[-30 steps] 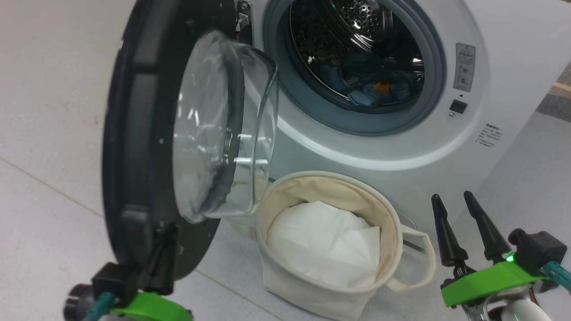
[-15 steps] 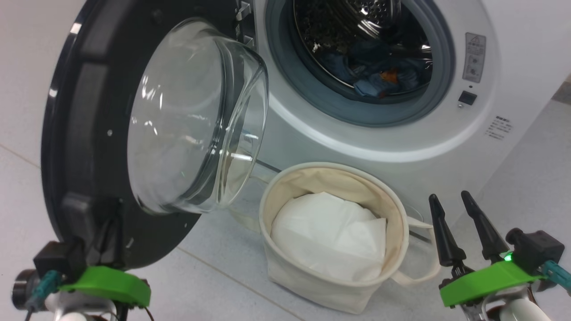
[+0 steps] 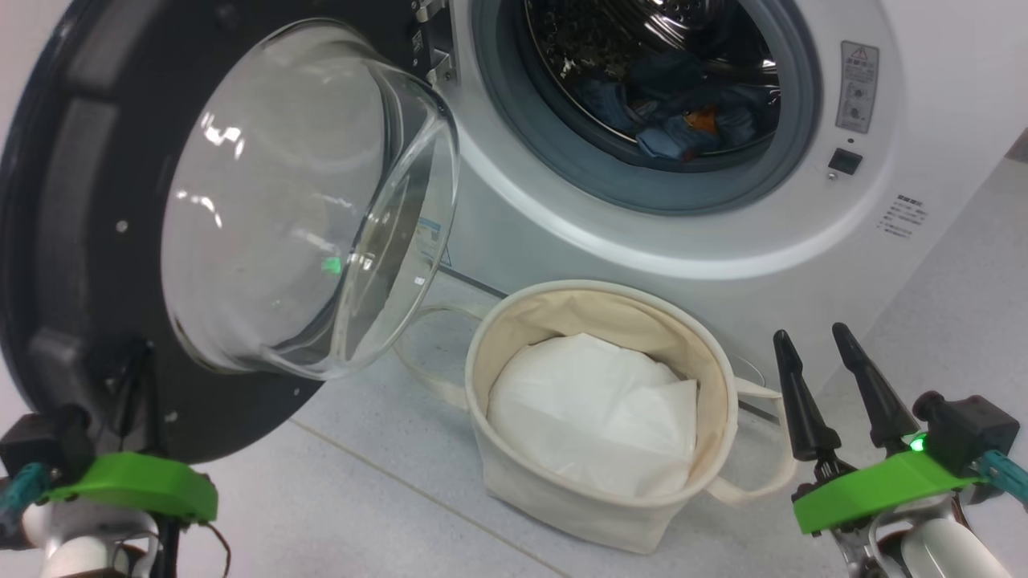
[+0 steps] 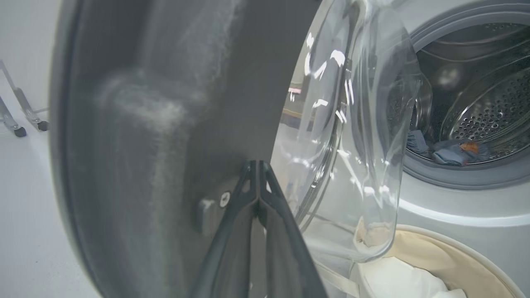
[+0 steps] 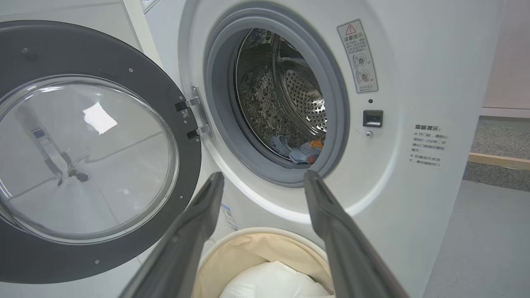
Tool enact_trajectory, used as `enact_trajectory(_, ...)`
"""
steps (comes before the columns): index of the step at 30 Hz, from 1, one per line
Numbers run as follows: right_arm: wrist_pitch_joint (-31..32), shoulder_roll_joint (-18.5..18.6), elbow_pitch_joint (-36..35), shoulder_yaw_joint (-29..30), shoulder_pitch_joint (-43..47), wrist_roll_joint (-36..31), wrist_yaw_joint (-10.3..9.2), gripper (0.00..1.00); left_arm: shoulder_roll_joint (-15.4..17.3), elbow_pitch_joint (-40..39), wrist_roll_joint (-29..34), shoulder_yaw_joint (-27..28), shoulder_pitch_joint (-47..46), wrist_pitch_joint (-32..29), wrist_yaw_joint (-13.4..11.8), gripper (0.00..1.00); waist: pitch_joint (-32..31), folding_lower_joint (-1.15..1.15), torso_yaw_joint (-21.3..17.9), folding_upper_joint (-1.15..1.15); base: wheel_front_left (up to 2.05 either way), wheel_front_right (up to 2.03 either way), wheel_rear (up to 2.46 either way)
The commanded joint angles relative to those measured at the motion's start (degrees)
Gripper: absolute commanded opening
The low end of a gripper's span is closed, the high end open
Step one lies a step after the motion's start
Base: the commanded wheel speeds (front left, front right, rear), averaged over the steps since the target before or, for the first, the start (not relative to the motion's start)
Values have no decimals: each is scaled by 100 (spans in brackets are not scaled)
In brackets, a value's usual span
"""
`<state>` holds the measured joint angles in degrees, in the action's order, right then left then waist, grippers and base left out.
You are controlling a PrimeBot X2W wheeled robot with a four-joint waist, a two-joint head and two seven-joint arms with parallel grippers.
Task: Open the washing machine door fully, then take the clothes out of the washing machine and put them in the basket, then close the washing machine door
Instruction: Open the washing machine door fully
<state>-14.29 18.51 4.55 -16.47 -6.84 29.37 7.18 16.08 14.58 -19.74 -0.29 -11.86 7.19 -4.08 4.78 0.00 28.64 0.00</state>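
Note:
The washing machine (image 3: 642, 249) stands open, and the blue clothes (image 3: 683, 132) lie low in its steel drum. The washing machine door (image 3: 64, 201) hangs swung out to the left, its glass bowl (image 3: 281, 201) facing me. My left gripper (image 3: 132, 377) is shut, its tips against the inner face of the door's lower black rim (image 4: 145, 124), nothing between the fingers (image 4: 248, 194). My right gripper (image 3: 807, 333) stands open at the lower right, beside the basket (image 3: 546, 498). In the right wrist view it (image 5: 265, 178) points at the drum and clothes (image 5: 298, 153).
A white padding sheet (image 3: 594, 409) fills the bottom of the basket, which sits on the pale floor right under the drum opening. Wheeled stand legs (image 4: 16, 124) show far left beyond the door. A wooden strip (image 5: 497, 159) edges grey carpet at the right.
The door has swung wider to the left, and my shut left gripper has moved left with it. The head view shifted a little. The right gripper stayed put.

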Motion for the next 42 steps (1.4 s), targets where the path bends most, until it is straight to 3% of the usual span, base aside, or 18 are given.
enact_trajectory(1, -71, 104, -153, -90, -210, 48, 31, 100, 270, -68, -40, 339, -338, 72, -34, 0, 12, 0, -12, 0, 0, 0, 0)
enact_trajectory(18, -71, 119, -102, -107, -230, 115, 31, 100, 446, 988, -183, 389, -777, 383, 92, 0, -85, 0, -40, 0, 0, 0, 0)
enact_trajectory(19, -71, 114, -102, -105, -215, 116, 31, 100, 451, 1001, -173, 380, -780, 408, 93, 87, -99, 0, -40, 0, 0, 0, 0)
enact_trajectory(20, -71, 108, -101, -101, -198, 117, 31, 100, 447, 1010, -173, 366, -776, 425, 104, 100, -116, 0, -40, 0, 0, 0, 0)
enact_trajectory(27, -71, 72, -103, -75, -109, 127, 31, 100, 424, 821, -102, 187, -679, 450, 150, 100, -232, 0, -35, 0, 0, 0, 0)
enact_trajectory(42, -71, -62, -179, -15, 48, 209, 31, 100, 47, -995, 54, -540, -39, -9, 133, 100, -520, 0, -438, 0, 0, 0, 0)
